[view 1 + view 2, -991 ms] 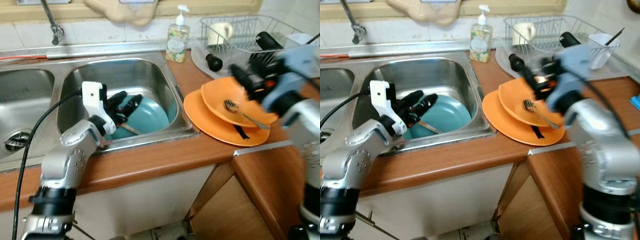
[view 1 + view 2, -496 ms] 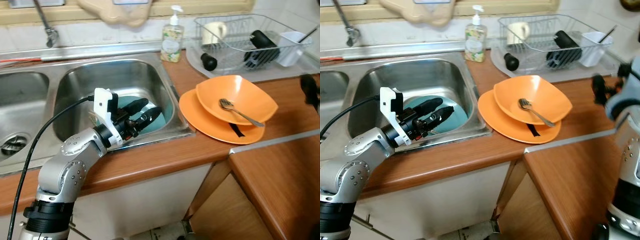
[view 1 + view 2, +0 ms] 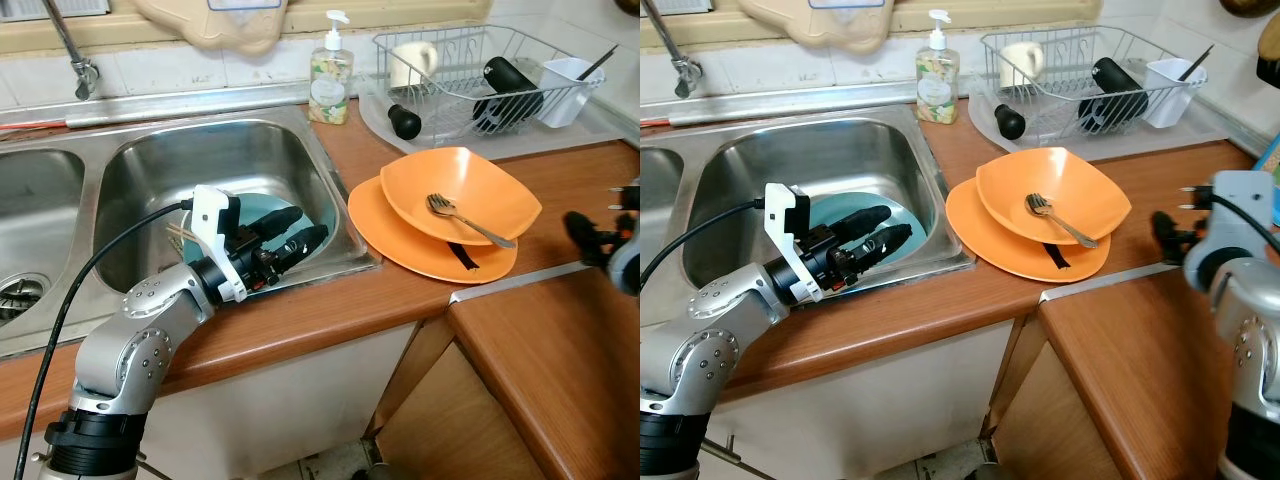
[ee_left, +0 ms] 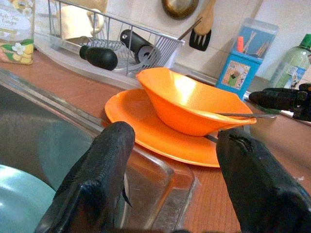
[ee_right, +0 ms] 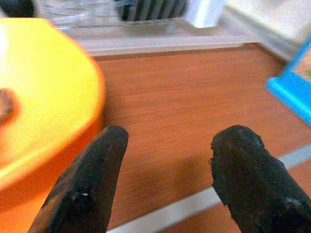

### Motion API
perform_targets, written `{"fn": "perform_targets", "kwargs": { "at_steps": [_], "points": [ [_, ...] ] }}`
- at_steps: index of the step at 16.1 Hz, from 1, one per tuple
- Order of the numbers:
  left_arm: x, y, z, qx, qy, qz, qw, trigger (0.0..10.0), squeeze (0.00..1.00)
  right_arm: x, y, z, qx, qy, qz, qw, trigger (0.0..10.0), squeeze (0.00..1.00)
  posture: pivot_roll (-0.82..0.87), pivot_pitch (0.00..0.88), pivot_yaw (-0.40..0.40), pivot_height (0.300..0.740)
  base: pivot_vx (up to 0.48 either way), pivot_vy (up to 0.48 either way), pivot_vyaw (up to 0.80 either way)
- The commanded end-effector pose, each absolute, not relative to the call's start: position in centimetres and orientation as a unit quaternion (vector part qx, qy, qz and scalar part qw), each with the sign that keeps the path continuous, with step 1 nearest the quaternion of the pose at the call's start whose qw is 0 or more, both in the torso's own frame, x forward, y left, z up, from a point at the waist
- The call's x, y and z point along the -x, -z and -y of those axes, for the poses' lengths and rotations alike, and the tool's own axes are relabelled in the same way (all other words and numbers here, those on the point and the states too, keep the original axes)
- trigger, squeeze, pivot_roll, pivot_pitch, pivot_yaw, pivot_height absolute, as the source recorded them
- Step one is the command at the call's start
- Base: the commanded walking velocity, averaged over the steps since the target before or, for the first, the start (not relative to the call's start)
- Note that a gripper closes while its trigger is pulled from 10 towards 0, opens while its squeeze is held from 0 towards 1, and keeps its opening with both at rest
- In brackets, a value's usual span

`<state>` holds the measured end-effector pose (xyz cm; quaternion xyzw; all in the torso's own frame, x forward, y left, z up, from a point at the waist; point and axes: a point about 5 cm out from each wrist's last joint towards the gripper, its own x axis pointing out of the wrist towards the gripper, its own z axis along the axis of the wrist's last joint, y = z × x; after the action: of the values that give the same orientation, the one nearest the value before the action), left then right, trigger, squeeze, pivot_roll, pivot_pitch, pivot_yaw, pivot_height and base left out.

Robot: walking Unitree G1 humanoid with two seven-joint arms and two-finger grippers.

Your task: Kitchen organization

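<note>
two arms reach out: the left gripper (image 3: 290, 232) hangs over the sink (image 3: 130, 180) above the teal plate (image 3: 845, 215), fingers spread and empty; the right gripper (image 5: 167, 182), fingers parted, hovers above the counter (image 5: 184, 97) beside the orange bowl (image 3: 460, 195).

A home kitchen: steel double sink (image 3: 240, 160), soap bottle (image 3: 329, 70), dish rack (image 3: 470, 70) on wooden counter (image 3: 560, 350).

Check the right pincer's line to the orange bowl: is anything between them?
Nothing visible stands between. The right pincer is open above bare wooden counter, beside the orange bowl, which sits on the orange plate with a fork inside. The dish rack stands further back, clear of that line.
</note>
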<state>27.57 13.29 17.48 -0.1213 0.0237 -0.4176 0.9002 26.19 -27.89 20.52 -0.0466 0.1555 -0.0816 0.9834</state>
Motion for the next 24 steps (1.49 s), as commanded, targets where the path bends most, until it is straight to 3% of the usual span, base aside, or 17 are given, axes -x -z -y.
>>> {"fn": "perform_targets", "kwargs": {
  "at_steps": [1, 14, 21, 24],
  "points": [
    [-27.3, -17.8, -13.0, 0.118, 0.429, -0.019, 0.895, 10.0, 0.0, -26.1, -20.3, 27.1, 0.043, 0.061, -0.16, 0.984, 10.0, 0.0, -0.21, 0.0, 0.008, 0.74, 0.0, 0.0, 0.0],
    [-27.2, -17.7, -13.0, 0.126, 0.421, -0.024, 0.898, 10.0, 0.0, -27.0, -19.2, 21.7, -0.009, 0.001, -0.174, 0.985, 10.0, 0.0, -0.19, 0.0, -0.001, 0.74, 0.0, 0.0, 0.0],
    [-27.4, -17.9, -13.0, 0.123, 0.418, -0.024, 0.9, 10.0, 0.0, -28.6, -18.8, 20.0, -0.029, -0.008, -0.165, 0.986, 10.0, 0.0, -0.18, 0.0, -0.005, 0.74, 0.0, 0.0, 0.0],
    [-27.3, -17.9, -13.1, 0.123, 0.416, -0.024, 0.901, 10.0, 0.0, -28.4, -18.4, 20.5, -0.026, 0.001, -0.166, 0.986, 10.0, 0.0, -0.17, 0.0, -0.007, 0.74, 0.0, 0.0, 0.0]
  ]
}}
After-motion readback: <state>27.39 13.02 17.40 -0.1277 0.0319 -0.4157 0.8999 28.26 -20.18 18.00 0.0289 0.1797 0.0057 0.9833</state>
